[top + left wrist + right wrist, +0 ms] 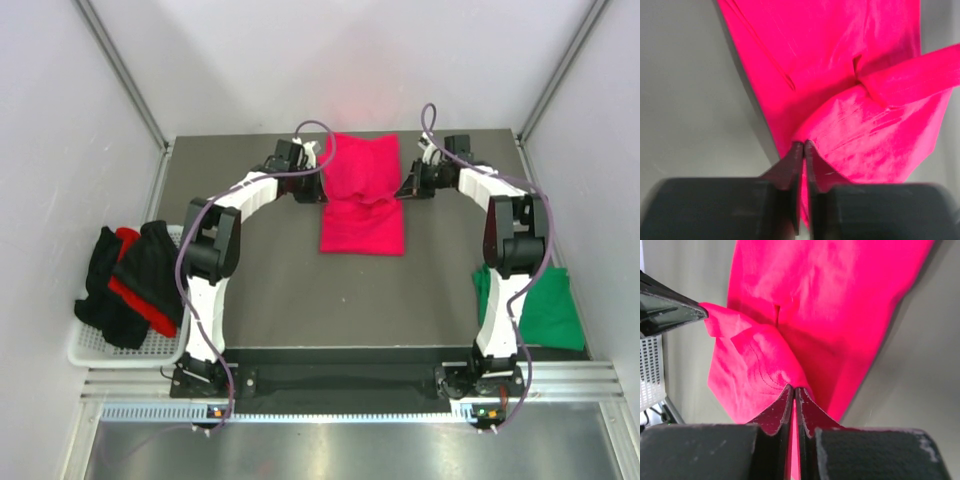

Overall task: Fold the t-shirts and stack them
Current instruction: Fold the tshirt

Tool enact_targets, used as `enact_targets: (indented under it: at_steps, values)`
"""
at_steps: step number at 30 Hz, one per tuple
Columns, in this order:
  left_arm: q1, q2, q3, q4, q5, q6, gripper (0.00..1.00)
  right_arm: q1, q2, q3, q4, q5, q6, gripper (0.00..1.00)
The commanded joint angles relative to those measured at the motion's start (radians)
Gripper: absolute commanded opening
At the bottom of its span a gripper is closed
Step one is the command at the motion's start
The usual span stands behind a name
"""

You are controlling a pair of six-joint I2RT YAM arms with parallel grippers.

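Observation:
The crimson-pink t-shirt [362, 195] lies on the dark table at the far middle, partly folded, its middle lifted. My left gripper [318, 170] is shut on its left edge; in the left wrist view [804, 145] the jaws pinch pink cloth [840, 75]. My right gripper [408, 185] is shut on its right edge; in the right wrist view [794, 389] pink cloth [815, 295] shows between the jaws. A folded dark green t-shirt [548, 305] lies at the right. Black and red t-shirts [130, 285] are heaped at the left.
A white basket [90, 345] at the left edge holds the black and red heap. The left gripper's finger [665, 310] shows at the left of the right wrist view. Grey walls close in the table on three sides.

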Motion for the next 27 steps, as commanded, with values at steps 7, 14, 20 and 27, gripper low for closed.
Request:
enact_targets:
  at_steps: [7, 14, 20, 27]
  values:
    - [0.005, -0.021, 0.138, -0.040, -0.150, 0.068, 0.34, -0.006, -0.065, 0.003, 0.012, -0.003, -0.093, 0.50]
    - [0.005, -0.267, -0.173, -0.010, -0.123, 0.005, 0.35, -0.028, -0.273, -0.273, -0.044, -0.007, -0.158, 0.41]
    - [0.013, -0.381, -0.436, 0.045, 0.137, -0.081, 0.50, -0.034, -0.296, -0.393, -0.143, -0.047, -0.208, 0.41]
    - [0.013, -0.326, -0.491, 0.102, 0.222, -0.161, 0.58, -0.032, -0.279, -0.411, -0.140, -0.045, -0.202, 0.41]
